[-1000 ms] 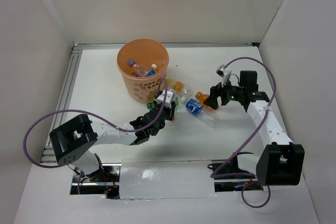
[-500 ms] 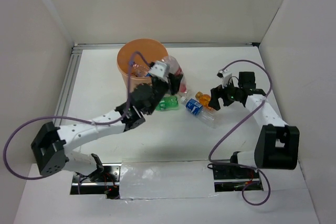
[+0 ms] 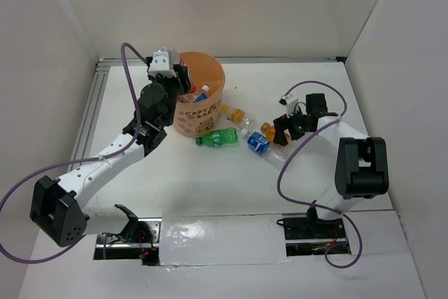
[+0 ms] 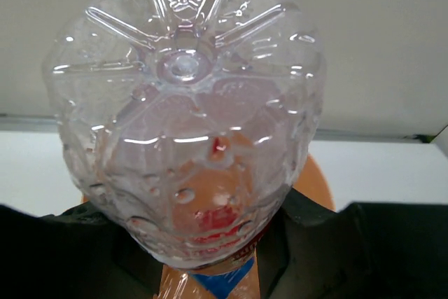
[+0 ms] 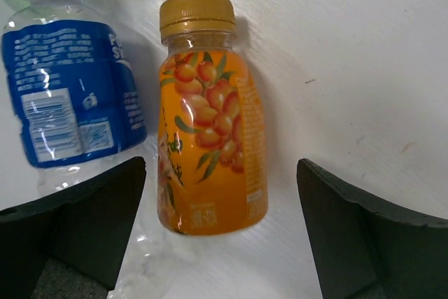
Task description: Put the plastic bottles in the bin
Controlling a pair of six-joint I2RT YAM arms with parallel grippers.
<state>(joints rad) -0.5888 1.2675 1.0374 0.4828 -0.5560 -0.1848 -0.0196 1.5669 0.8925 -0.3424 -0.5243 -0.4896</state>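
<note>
- Your left gripper (image 3: 170,75) clamps a clear bottle (image 4: 185,124), base toward its camera, at the rim of the orange bin (image 3: 206,113) just below it (other bottles (image 3: 201,94) lie inside).
- Your right gripper (image 5: 220,215) stands wide open, fingers (image 5: 91,208) flanking an amber bottle (image 5: 206,152) on the table (image 5: 350,68); a blue-labelled bottle (image 5: 70,103) lies just outside one finger.

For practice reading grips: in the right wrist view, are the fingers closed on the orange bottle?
No: the right gripper stands open, both fingers clear of the orange bottle.
</note>
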